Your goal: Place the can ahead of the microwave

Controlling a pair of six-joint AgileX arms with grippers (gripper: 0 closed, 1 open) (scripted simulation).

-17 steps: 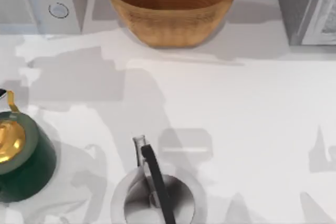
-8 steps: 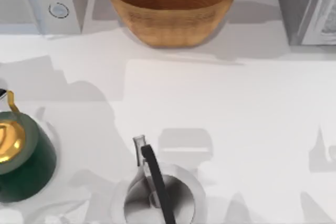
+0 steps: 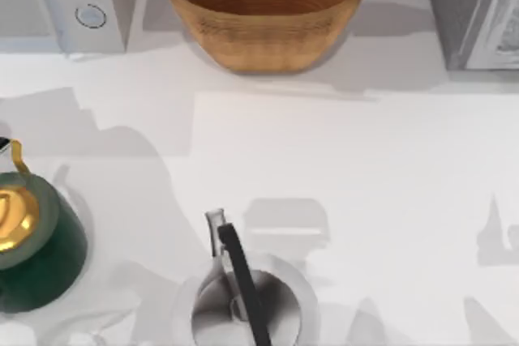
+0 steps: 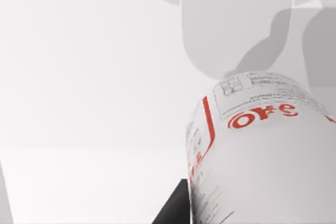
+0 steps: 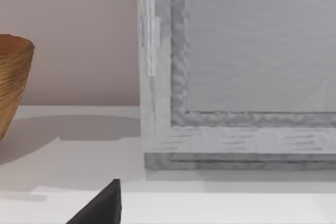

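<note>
can (image 4: pixel 262 156) close under the left wrist camera (red lettering up), above bare table (image 4: pixel 79 77) | left jaws: can't tell | microwave (image 3: pixel 61 6) top-left corner | right arm faces the darker grey box (image 5: pixel 236 66)

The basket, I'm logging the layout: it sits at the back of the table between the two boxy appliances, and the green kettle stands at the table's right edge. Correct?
One slip: the green kettle stands at the table's left edge, not the right, as the top view shows. The basket does sit at the back between the microwave and the darker appliance.
</note>
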